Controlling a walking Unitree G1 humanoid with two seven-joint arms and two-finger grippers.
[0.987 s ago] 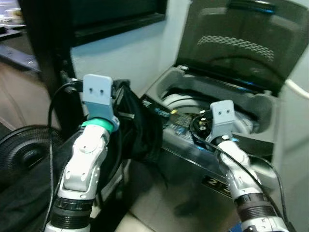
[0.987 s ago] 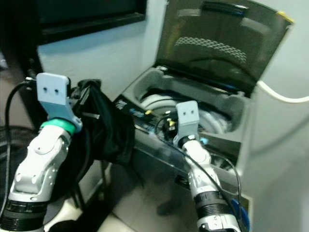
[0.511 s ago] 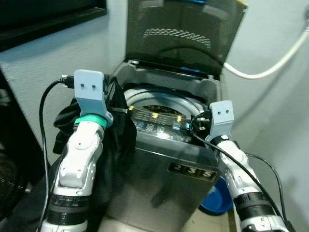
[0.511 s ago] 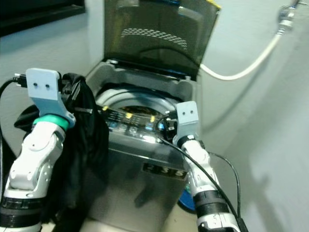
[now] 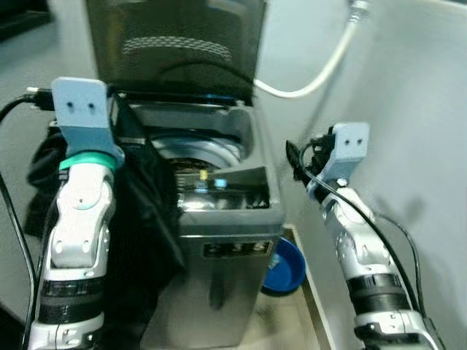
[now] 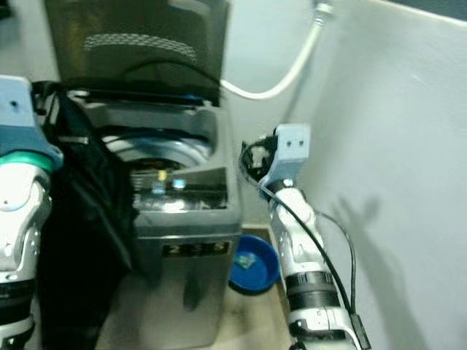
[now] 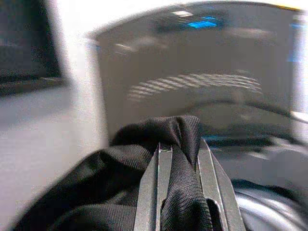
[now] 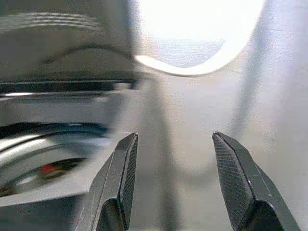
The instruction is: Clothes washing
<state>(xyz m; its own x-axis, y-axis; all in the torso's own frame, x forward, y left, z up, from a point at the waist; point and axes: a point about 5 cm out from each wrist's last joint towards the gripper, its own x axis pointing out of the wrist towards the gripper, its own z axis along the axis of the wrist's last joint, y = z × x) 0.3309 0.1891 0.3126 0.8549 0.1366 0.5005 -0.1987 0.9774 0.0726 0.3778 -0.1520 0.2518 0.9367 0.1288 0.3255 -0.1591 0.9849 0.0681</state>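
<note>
Our left gripper (image 7: 180, 187) clenches a black cloth (image 7: 120, 192) beside the open washer (image 5: 219, 219). Our right gripper (image 8: 175, 183) hangs released near the wall (image 6: 394, 146).

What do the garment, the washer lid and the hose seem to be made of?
Garment: black knit fabric, matte; fine ribbed weave shows, folds drape.
Lid: probably tinted translucent plastic or glass, glossy; reflections show.
Hose: likely flexible white plastic or rubber; it curves smoothly.

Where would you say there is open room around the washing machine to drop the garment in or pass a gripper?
The drum opening, between the raised lid and the control panel, is open. It is crowded at the washing machine's left edge, where the left gripper holds the black garment. The right gripper hangs open beside the wall.
</note>
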